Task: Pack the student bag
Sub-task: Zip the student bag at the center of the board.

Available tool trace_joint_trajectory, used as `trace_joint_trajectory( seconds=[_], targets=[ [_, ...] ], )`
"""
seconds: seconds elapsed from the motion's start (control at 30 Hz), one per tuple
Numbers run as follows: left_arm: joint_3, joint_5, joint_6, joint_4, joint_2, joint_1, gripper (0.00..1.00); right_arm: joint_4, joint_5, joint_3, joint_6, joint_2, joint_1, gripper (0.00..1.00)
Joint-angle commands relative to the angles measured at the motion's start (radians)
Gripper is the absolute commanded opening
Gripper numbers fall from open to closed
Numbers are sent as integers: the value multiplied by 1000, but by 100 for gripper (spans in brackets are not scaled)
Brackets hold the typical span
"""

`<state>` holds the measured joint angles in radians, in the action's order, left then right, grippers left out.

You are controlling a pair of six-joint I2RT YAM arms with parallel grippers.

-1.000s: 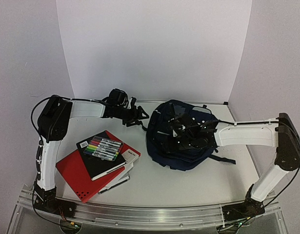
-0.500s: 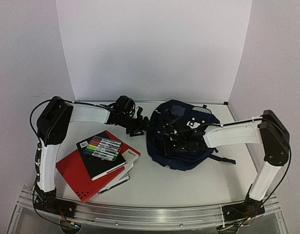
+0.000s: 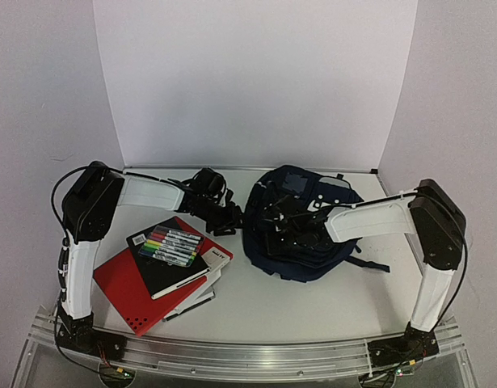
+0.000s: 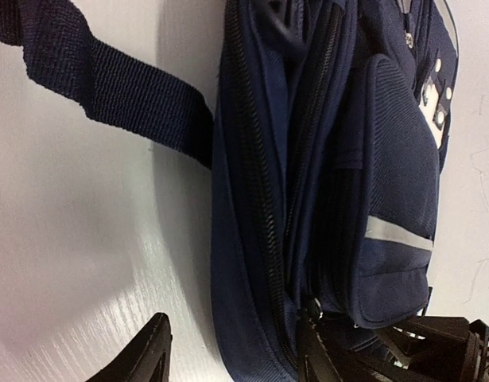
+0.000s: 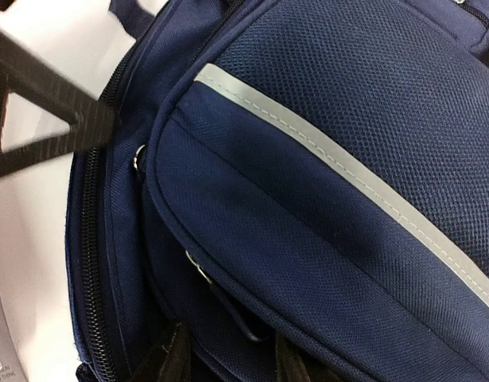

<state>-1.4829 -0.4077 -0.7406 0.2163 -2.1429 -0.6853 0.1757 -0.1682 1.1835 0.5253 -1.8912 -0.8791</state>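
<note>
1. The bag (image 3: 301,184) lies on the white counter (image 3: 313,311) between my two arms. Its front pocket faces up.
2. My left jaws sit at the bag's left edge, low over the counter. They stand apart, astride the bag's zipped side.
3. Of those two fingers, one (image 4: 149,358) is over bare counter just beside the bag and does not touch it. The other (image 4: 324,354) is over the bag's fabric.
4. From my left wrist I see a long zip (image 4: 256,199) running along the bag's edge, between those fingers. A dark woven strap (image 4: 93,87) leads away from the bag across the counter.
5. My right jaws reach in from the bag's right side and rest on top of it, left of its middle.
6. From my right wrist, the fingertips (image 5: 172,362) show only at the bottom of the view. They are pushed into the fabric below the front pocket (image 5: 324,263), which has a grey stripe (image 5: 347,171) across it.
7. Fabric lies between my right fingertips, but I cannot tell whether they are clamped on it or merely pressed against it.
8. In that same view a black left finger (image 5: 91,123) comes in from the bag's left. Its tip is at the zipped side, close to a small metal ring (image 5: 139,159).
9. Just to the left of the bag is a pile: white books at the bottom, a red folder (image 3: 123,295) over them and a black notebook (image 3: 163,273) on it. A pack of coloured markers (image 3: 174,244) lies on top.
</note>
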Motion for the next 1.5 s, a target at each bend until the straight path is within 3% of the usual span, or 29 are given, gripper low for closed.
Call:
trace_joint_trajectory(
  seconds=[0.0,0.07,0.3,0.57,0.93,1.27,1.47],
  targets=[
    [19,-34,-27,-61,10,0,49,-35,-75,59,-11,-50,13,29],
    [23,-44,-27,-86,4,0,45,-34,-95,71,-13,-68,14,26],
    [28,-58,-58,-152,-16,1,21,-33,-95,98,-22,-57,12,1],
    [64,-34,-140,-282,3,41,1,-32,-76,3,13,35,5,0],
    [13,-36,-135,-279,-25,102,0,-30,-45,-201,94,224,6,0],
    [-76,-40,-62,-226,-41,159,0,-28,-2,-291,121,269,66,0],
    [-208,-77,12,-164,-110,210,0,-32,10,-325,133,299,103,0]
  ],
)
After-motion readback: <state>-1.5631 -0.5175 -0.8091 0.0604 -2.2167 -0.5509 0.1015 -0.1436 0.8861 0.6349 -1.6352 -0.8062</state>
